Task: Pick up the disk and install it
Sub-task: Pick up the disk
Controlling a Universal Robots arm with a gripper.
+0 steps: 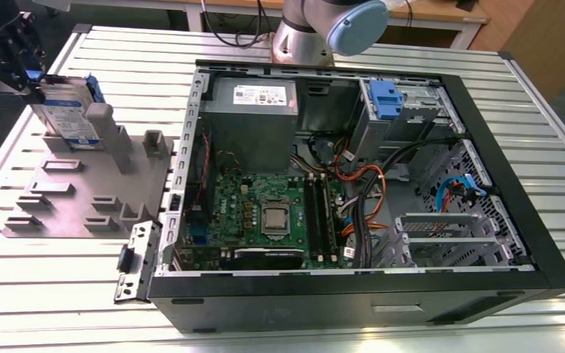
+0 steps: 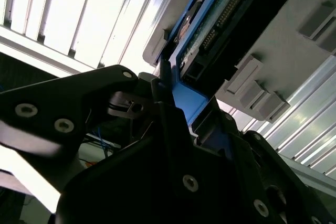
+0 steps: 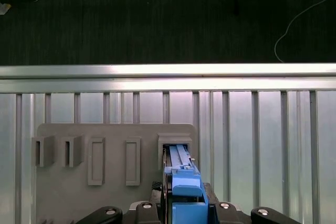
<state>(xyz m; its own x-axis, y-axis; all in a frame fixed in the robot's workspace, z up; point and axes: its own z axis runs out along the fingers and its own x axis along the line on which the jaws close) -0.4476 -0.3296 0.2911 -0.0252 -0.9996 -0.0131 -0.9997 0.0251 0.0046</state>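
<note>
the disk [image 1: 67,110] stands on edge in a corner slot of the grey holder [image 1: 76,206], with the end of its blue carrier [image 3: 181,161] sticking up out of the holder. the gripper [image 3: 186,203] sits at that end, jaws closed on the carrier's sides. it looks stiff, dense and shock-sensitive. the plastic sides are the place to hold it, squarely, so it can leave the holder without jamming.

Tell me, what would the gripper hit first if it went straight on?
The disk: its blue carrier is right at the gripper, standing on edge in the grey holder's slot. Going further would probably just press it against the holder.
</note>
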